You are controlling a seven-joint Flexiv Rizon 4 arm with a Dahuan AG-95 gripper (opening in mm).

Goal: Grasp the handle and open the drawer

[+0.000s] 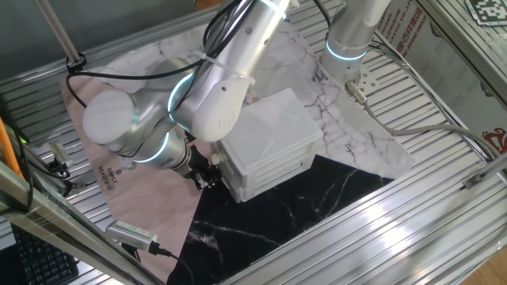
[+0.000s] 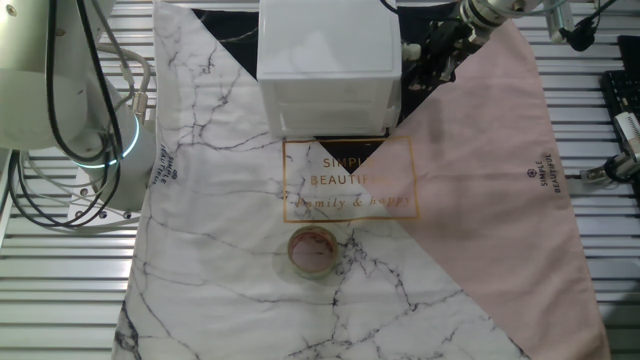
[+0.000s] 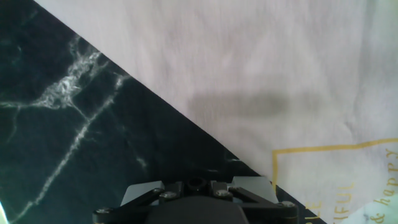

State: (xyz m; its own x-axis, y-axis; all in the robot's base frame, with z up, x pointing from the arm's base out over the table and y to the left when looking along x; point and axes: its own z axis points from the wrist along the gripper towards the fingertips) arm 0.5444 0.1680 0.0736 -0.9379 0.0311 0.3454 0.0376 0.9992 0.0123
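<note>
On the table [image 1: 444, 237], in one fixed view, a white cabinet [image 1: 273, 134] is seen standing on a patterned cloth [image 1: 356, 150], with the drawer [image 1: 273, 170] front facing the gripper. The gripper [image 1: 204, 174] is held low just beside the cabinet's left corner; its opening cannot be told. The handle is seen as a small white knob beside the fingers.

In the other fixed view, the gripper [image 2: 432, 55] is seen just beside the cabinet's [image 2: 328, 45] right side. A small roll of tape is set nearer, on the white marble area.

In the hand view, black marble and pale cloth [image 3: 249, 68] are shown; the fingers are visible at the bottom.
</note>
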